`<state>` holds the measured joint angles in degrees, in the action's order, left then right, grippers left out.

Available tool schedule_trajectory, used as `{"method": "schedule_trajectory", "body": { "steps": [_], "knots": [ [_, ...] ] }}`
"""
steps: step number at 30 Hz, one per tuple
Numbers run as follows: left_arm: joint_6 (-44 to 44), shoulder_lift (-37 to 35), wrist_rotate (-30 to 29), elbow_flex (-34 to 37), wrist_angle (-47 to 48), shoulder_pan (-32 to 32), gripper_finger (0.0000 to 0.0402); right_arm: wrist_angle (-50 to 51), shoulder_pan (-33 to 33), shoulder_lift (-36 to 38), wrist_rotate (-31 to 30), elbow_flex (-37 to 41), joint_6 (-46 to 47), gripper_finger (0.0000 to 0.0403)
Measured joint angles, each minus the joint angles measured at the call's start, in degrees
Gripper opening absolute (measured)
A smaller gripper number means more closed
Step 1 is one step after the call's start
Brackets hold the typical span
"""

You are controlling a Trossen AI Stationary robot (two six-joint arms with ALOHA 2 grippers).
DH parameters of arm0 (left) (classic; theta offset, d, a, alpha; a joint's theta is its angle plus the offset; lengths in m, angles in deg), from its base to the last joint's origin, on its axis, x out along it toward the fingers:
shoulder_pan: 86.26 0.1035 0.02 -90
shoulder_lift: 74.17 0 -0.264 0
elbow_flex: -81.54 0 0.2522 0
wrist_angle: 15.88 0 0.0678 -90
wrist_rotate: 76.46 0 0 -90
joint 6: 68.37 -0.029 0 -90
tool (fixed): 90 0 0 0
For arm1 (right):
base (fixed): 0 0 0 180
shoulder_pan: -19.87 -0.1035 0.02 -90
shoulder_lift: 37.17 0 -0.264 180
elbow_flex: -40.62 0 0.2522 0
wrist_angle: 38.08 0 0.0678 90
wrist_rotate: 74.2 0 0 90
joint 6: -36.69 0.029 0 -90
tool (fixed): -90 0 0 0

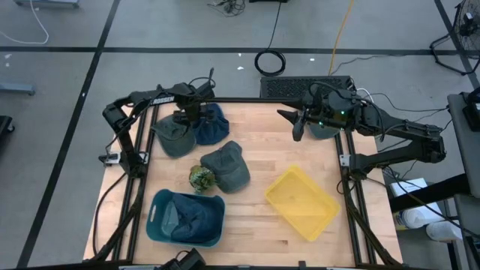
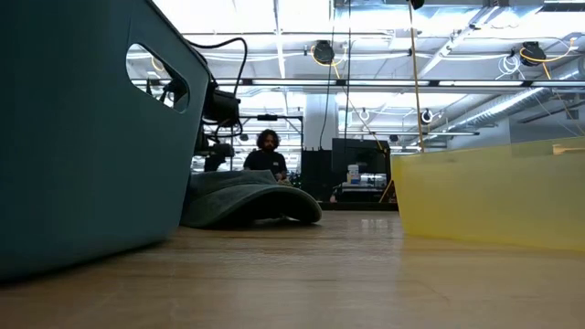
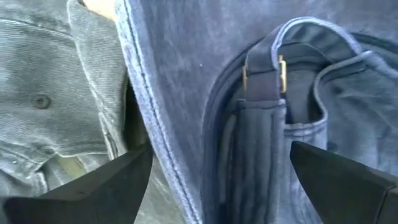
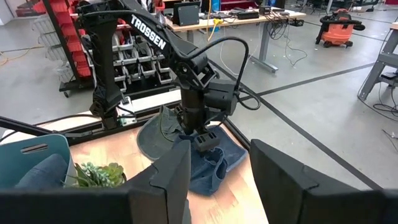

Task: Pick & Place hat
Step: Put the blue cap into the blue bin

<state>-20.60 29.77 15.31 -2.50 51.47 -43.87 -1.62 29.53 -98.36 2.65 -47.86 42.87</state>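
A blue hat (image 1: 212, 124) lies at the table's far left, against a grey-green hat (image 1: 172, 136). My left gripper (image 1: 189, 118) points straight down, open, over where the two meet. In the left wrist view its fingers straddle the blue hat's brim (image 3: 168, 81) and buckled back strap (image 3: 261, 74). A third, grey hat (image 1: 227, 166) rests near the table's middle. My right gripper (image 1: 295, 124) hangs raised and open at the far right, with nothing between its fingers (image 4: 168, 180). My left gripper (image 3: 221, 147) comes at the blue hat (image 4: 214, 163) from above, one finger (image 3: 93, 186) near the brim's edge, the other (image 3: 342, 180) beyond the strap. I cannot tell whether the fingertips touch the cloth.
A teal basket (image 1: 159, 225) with blue cloth inside stands at the near left. A small green plant (image 1: 200, 178) sits beside the middle hat. A yellow tray (image 1: 301, 202) lies at the near right. Something grey-green (image 1: 324, 131) lies under the right arm. A person (image 2: 267, 151) sits beyond the table.
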Motion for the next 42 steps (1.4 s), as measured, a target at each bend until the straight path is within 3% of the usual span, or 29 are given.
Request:
{"method": "schedule_trajectory", "body": {
  "steps": [30,42],
  "knots": [
    [4.74,-2.84,-1.37,-0.22,-4.10,0.46,0.0390,0.94,-0.01,0.00,0.00,0.00,0.00,0.0155],
    [5.34,-2.84,3.36,-0.22,-7.71,1.42,0.0389,0.96,0.00,0.00,0.00,0.00,-2.12,0.0155]
  ]
}}
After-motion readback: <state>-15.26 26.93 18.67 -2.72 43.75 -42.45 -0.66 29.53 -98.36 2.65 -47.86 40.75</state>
